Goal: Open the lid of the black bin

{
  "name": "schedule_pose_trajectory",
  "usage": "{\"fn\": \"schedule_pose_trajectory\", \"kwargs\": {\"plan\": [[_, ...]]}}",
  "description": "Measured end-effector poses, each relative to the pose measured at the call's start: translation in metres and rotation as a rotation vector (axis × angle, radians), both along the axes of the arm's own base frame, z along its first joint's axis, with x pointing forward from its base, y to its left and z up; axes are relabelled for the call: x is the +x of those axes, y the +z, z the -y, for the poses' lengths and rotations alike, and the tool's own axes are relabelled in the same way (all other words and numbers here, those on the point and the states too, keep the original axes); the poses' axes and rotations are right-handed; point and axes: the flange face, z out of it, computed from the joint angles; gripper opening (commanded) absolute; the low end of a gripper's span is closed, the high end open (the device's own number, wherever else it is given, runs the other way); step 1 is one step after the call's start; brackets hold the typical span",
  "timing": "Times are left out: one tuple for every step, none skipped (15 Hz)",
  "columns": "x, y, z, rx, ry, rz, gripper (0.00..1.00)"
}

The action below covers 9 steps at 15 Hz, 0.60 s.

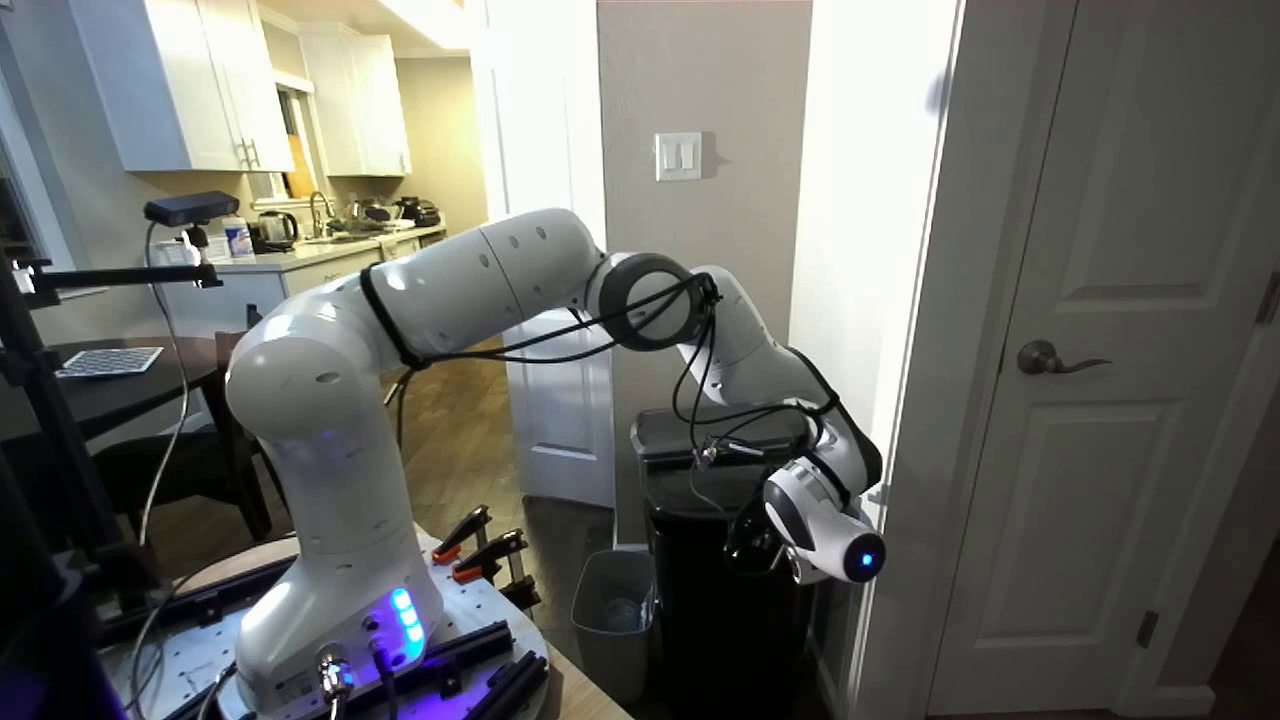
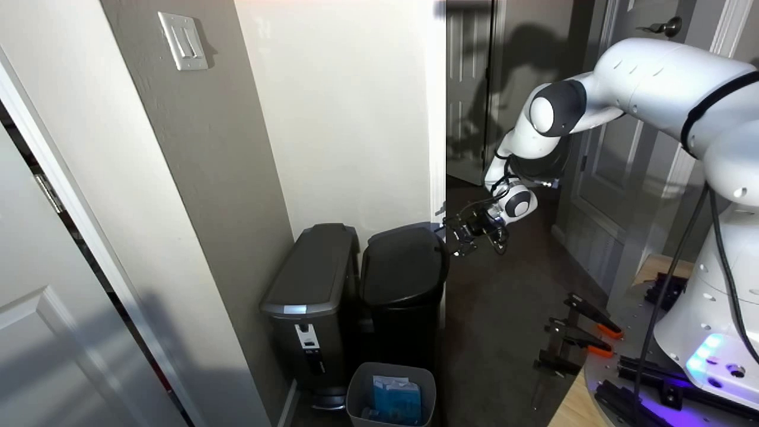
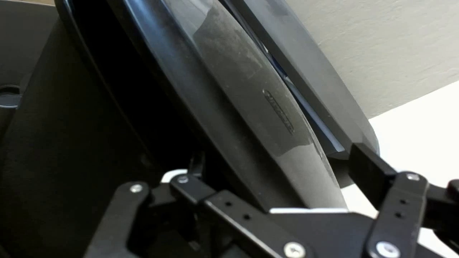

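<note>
The black two-fingered end effector [image 3: 278,159] has its fingers wide apart, just beside the top of the tall black plastic bin [image 2: 406,338]. In the wrist view, the rounded black plastic lid [image 3: 247,104] appears between them; whether they touch it, I cannot tell. The lid lies over the bin's top. Its upper face looks dull and dusty, with lighter patches and a small marking which I cannot read; its edge is glossier. On the black bin's opposite side stands a slim dark grey rectangular bin [image 2: 311,264], and near the black bin's foot, a small grey plastic wastebasket [image 2: 363,385].
</note>
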Motion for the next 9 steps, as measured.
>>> {"fn": "schedule_pose_trajectory", "kwargs": {"plan": [[-0.001, 0.004, -0.002, -0.003, 0.004, 0.009, 1.00], [-0.001, 0.009, -0.004, -0.006, 0.008, 0.017, 1.00], [-0.001, 0.013, -0.006, -0.010, 0.013, 0.025, 1.00], [-0.001, 0.018, -0.009, -0.014, 0.020, 0.033, 1.00], [0.000, 0.022, -0.013, -0.018, 0.028, 0.041, 1.00], [0.001, 0.027, -0.017, -0.020, 0.035, 0.048, 1.00], [0.003, 0.031, -0.021, -0.022, 0.044, 0.056, 1.00], [0.004, 0.036, -0.026, -0.024, 0.053, 0.064, 1.00], [0.006, 0.039, -0.032, -0.026, 0.063, 0.072, 1.00]]}}
